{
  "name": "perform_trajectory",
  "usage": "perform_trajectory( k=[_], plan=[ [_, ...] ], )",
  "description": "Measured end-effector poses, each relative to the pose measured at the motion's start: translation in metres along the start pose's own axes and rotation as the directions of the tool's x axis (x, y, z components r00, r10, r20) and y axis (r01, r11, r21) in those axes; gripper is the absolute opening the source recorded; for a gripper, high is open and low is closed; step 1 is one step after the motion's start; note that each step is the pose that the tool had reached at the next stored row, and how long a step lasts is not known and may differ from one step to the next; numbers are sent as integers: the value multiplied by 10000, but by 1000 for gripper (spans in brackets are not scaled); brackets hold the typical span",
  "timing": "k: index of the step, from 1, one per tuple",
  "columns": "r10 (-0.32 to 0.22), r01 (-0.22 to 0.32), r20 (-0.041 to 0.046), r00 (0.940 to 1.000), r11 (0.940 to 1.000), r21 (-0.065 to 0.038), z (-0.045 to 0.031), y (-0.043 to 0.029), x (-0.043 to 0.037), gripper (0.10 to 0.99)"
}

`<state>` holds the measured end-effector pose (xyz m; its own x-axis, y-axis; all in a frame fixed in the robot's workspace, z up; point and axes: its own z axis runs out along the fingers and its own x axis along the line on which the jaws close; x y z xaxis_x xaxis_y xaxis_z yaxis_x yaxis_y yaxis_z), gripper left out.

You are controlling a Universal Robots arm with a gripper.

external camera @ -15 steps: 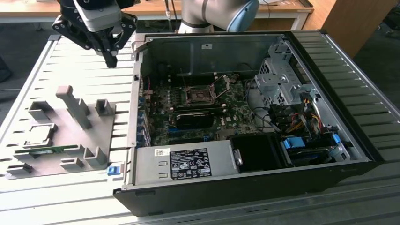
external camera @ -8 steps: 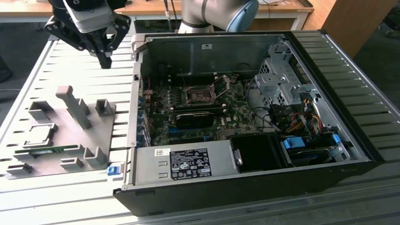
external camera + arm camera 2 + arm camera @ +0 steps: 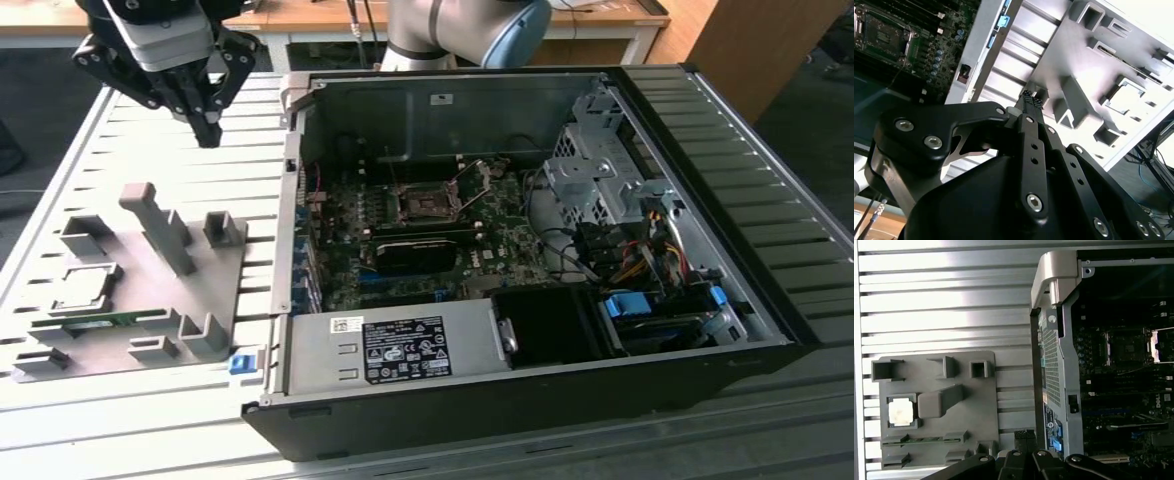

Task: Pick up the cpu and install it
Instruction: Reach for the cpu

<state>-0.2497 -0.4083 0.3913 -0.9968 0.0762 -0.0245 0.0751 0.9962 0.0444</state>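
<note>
In the exterior view the gripper (image 3: 207, 135) hangs at about ten o'clock in the picture, above the slatted aluminium table (image 3: 174, 170) and just outside the open computer case (image 3: 747, 250). Its black fingers are drawn together to a narrow point with nothing between them, and both wrist views show the same closed, empty tips (image 3: 1032, 96) (image 3: 1025, 436). The cpu (image 3: 83, 288) lies flat in a square pocket of the grey fixture plate (image 3: 200, 295), at about seven o'clock from the gripper and well apart from it. Its pale metal top faces up, and it also appears in the first wrist view (image 3: 901, 411) and the second wrist view (image 3: 1126, 96). Just beside it, toward six o'clock, the long green memory stick (image 3: 80, 322) rests in its own slot on the same plate. Upright grey blocks (image 3: 158, 225) stand on the plate at about one o'clock from the cpu. The fixture plate sits at nine o'clock of the case, with the case's side wall between them. Inside the case the motherboard (image 3: 461, 255) lies flat, and its cpu socket (image 3: 430, 207) sits bare near the board's middle, at about three o'clock from the cpu. The power supply (image 3: 400, 345) fills the case's near edge at six o'clock of the socket.
</note>
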Motion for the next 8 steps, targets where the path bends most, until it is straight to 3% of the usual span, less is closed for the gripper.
perform_trajectory(
  k=[8],
  plan=[
    [0, 0, 0, 10000, 10000, 0, -1, -8, 111, 106]
  ],
)
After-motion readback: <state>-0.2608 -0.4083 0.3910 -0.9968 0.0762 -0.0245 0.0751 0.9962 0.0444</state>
